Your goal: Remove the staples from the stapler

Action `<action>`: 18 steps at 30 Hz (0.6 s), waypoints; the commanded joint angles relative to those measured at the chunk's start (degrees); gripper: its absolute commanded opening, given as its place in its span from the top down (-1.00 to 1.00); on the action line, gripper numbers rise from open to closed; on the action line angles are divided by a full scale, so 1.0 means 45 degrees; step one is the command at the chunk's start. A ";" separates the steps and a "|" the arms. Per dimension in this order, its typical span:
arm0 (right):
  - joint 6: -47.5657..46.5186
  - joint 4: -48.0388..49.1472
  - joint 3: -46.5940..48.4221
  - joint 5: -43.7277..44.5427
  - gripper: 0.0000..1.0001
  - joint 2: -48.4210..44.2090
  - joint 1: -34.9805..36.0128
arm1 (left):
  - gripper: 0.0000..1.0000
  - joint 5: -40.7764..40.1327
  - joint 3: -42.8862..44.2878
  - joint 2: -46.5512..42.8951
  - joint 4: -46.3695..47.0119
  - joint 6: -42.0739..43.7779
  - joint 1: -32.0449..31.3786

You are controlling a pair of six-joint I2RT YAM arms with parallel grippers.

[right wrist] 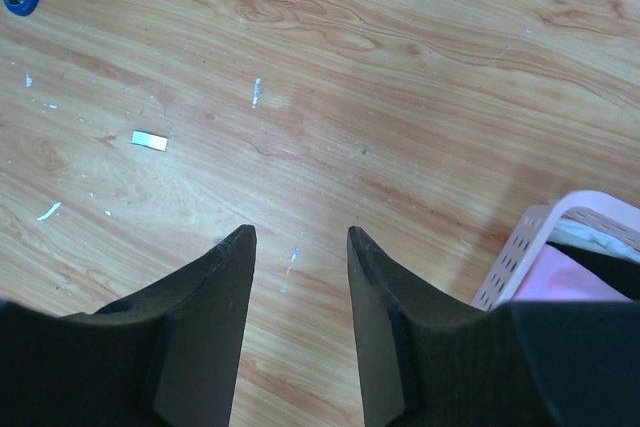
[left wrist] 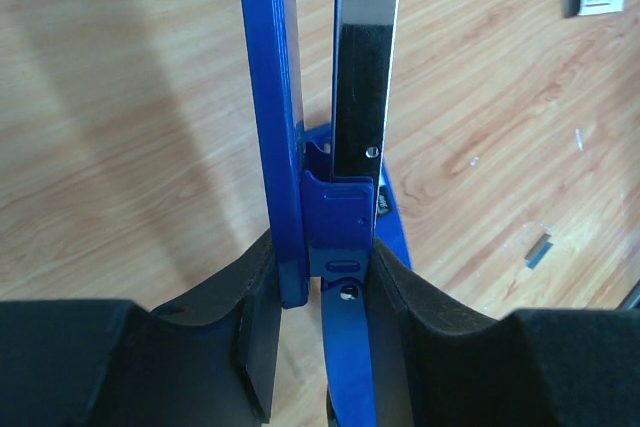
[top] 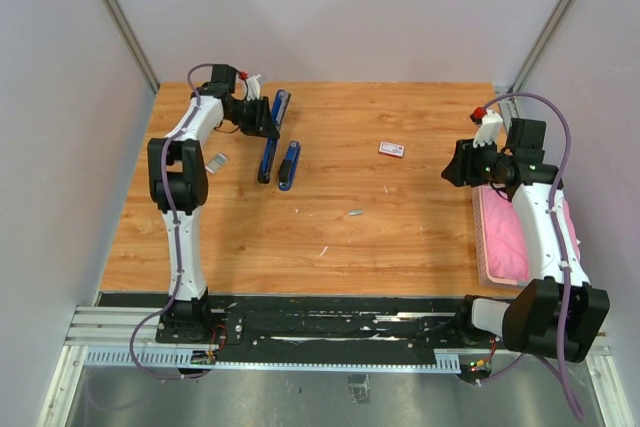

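The stapler [left wrist: 365, 47] is gripped at its hinge by the left claw [left wrist: 322, 257], whose jaws are closed partway on it, in the upper left of the top view. It is swung open and its shiny track is bared. Staples [top: 217, 161] are seen on the table [top: 400, 237] to its left. Whether more are inside cannot be told. The right claw [right wrist: 300, 247] is half open and empty at the right. Emptying seems to be the step, so a tip or shake is probably needed next

top external: high behind arm bases, looking down on whole wood-grain worktop [top: 420, 227] | left wrist: close, sighting along opened blue-and-chrome stapler [left wrist: 340, 207] | right wrist: low over bare wood, angled down | all three share small flat white-and-red box [top: 392, 149]
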 commanded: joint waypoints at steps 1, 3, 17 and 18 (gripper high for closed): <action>0.0199 0.0273 -0.0137 -0.0918 0.14 0.0211 0.0133 | 0.99 0.0055 0.1454 0.0705 -0.0265 -0.0208 0.0193; 0.0151 0.0290 -0.0132 -0.0903 0.14 0.0270 0.0359 | 0.99 -0.0001 0.1805 0.1255 -0.0494 -0.0192 0.0213; -0.0037 0.0355 -0.0254 -0.0828 0.14 0.0030 0.0607 | 0.82 -0.0818 0.1924 0.2117 -0.0362 -0.0662 0.0213; -0.0055 0.0353 -0.0260 -0.0833 0.14 -0.0008 0.0607 | 0.77 -0.0951 0.1880 0.2132 -0.0375 -0.0708 0.0213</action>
